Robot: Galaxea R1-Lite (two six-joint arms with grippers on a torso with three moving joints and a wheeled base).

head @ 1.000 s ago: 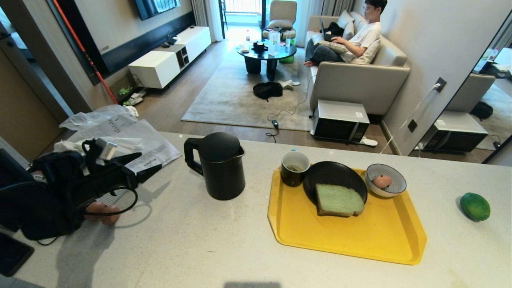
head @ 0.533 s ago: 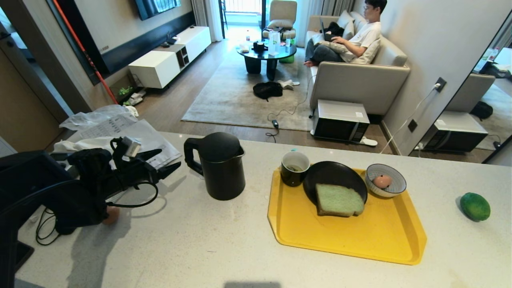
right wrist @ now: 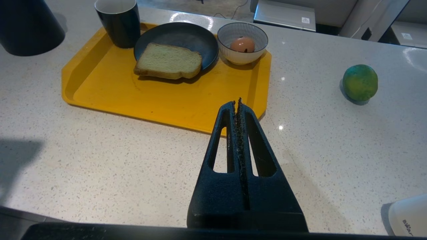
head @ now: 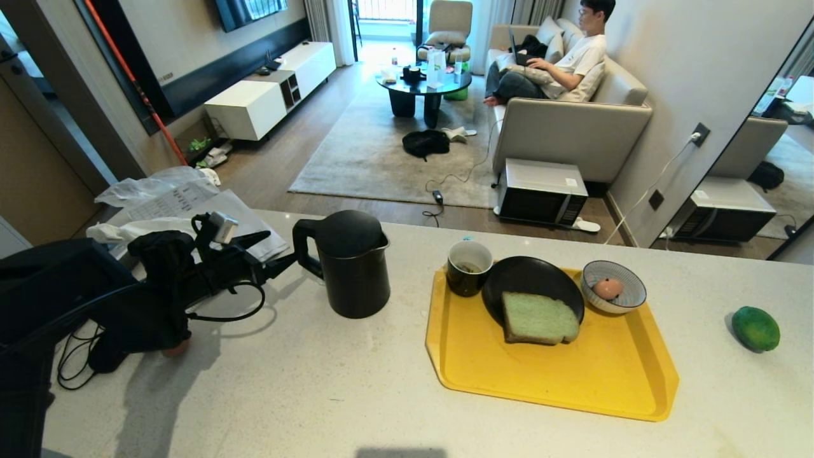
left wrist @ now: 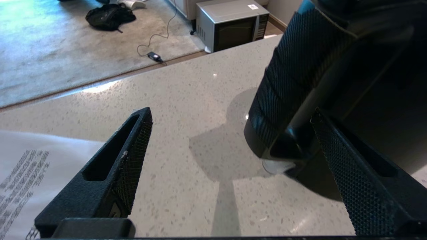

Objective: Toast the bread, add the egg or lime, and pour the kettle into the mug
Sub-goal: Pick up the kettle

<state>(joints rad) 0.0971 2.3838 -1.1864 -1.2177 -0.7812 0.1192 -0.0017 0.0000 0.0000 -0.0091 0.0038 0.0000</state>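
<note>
From the head camera I see my left pincer (head: pixel 273 251) spread wide and level, its tips right beside the handle of the kettle (head: pixel 348 264), which stands on the pale speckled surface (head: pixel 305 381) left of the yellow tray (head: pixel 572 375). My left wrist camera adds what the head view cannot: the textured handle sits between the two fingers (left wrist: pixel 126 156), with a gap on the far finger's side, so nothing is gripped; whether the near finger touches the handle I cannot tell.

The right pincer (right wrist: pixel 237 103) is outside the head view; its own wrist camera shows it clenched tight and empty, hanging over the surface near the tray's edge.

On the tray, the mug (head: pixel 469 267) stands at the far left corner, the bread (head: pixel 539 318) lies half on a black plate (head: pixel 531 280), and the egg (head: pixel 607 288) sits in a striped bowl (head: pixel 626 299). The bread looks green in the head view and yellowish in the right wrist view. The lime (head: pixel 755 328) rests on the surface well right of the tray.

Printed sheets (head: pixel 210 216) lie behind the left arm; their lines of text are too small to read. A person (head: pixel 566 60) sits on a sofa beyond.
</note>
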